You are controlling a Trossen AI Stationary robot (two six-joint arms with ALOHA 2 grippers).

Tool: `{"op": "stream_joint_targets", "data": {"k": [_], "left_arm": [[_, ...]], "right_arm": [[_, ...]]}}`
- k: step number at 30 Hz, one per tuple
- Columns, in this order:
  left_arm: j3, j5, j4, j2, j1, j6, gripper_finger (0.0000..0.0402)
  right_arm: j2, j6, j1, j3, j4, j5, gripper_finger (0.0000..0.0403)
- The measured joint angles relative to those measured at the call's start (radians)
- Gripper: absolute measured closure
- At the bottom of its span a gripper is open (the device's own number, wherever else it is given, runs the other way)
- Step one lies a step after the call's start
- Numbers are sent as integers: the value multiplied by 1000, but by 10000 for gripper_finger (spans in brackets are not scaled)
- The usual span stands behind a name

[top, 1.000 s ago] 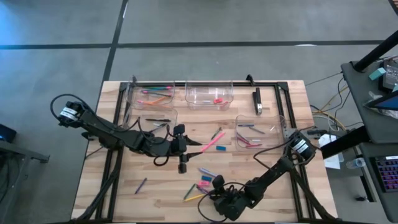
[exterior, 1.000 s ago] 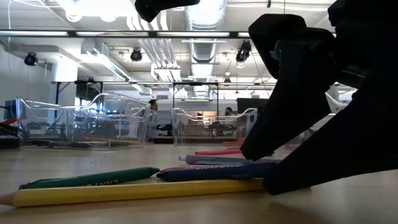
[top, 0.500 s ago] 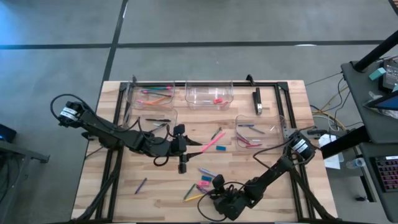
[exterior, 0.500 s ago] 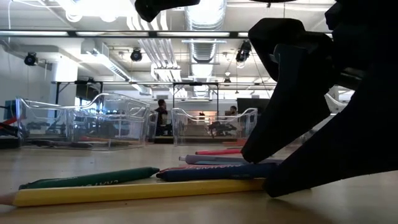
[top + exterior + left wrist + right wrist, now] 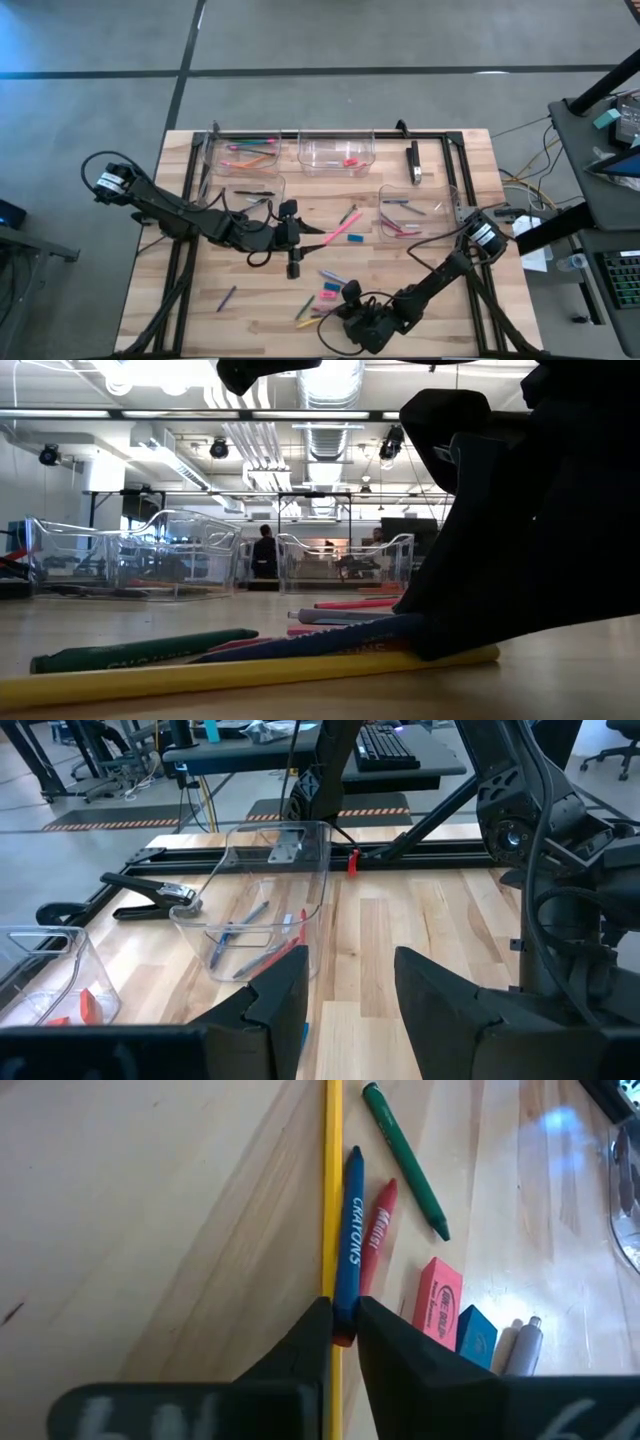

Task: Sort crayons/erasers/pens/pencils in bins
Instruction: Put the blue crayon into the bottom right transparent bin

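My right gripper (image 5: pixel 343 1330) is down at the table's near edge (image 5: pixel 336 312), shut on a blue crayon (image 5: pixel 350 1240). Beside the crayon lie a yellow pencil (image 5: pixel 328 1190), a red crayon (image 5: pixel 378 1230), a green crayon (image 5: pixel 405 1160), a red-orange eraser (image 5: pixel 435 1295), a blue eraser (image 5: pixel 475 1335) and a grey pen (image 5: pixel 520 1342). My left gripper (image 5: pixel 350 1010) hovers open over the table's middle (image 5: pixel 298 238), with nothing between its fingers. Clear bins stand toward the back: one with pencils (image 5: pixel 245 152), one with erasers (image 5: pixel 335 152), one with pens (image 5: pixel 250 192), one with crayons (image 5: pixel 410 215). My right gripper pinches the blue crayon's near end (image 5: pixel 343 1312) between its two fingers, which slant down from the table's near right and lie along the crayon. The crayon's held end is a little raised (image 5: pixel 400 630) and its far tip rests low among the other sticks. The yellow pencil runs under one finger (image 5: pixel 312 1342).
More loose sticks lie mid-table: a pink pencil (image 5: pixel 335 236), a short blue piece (image 5: pixel 355 238) and a purple crayon (image 5: pixel 228 297) near the left. A black clamp (image 5: pixel 413 162) sits on the black frame (image 5: pixel 440 135) at the back right.
My right gripper has shut on the blue crayon's near end. The crayon has turned and tipped, its held end now raised. The yellow pencil has slid along the table past the fingers.
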Motion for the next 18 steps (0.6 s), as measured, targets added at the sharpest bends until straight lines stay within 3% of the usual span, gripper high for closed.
{"op": "stream_joint_targets", "data": {"k": [18], "left_arm": [[-2,0,0,0,0,0,268]], "right_arm": [[-83,32,-3,6,-21,18,371]]}}
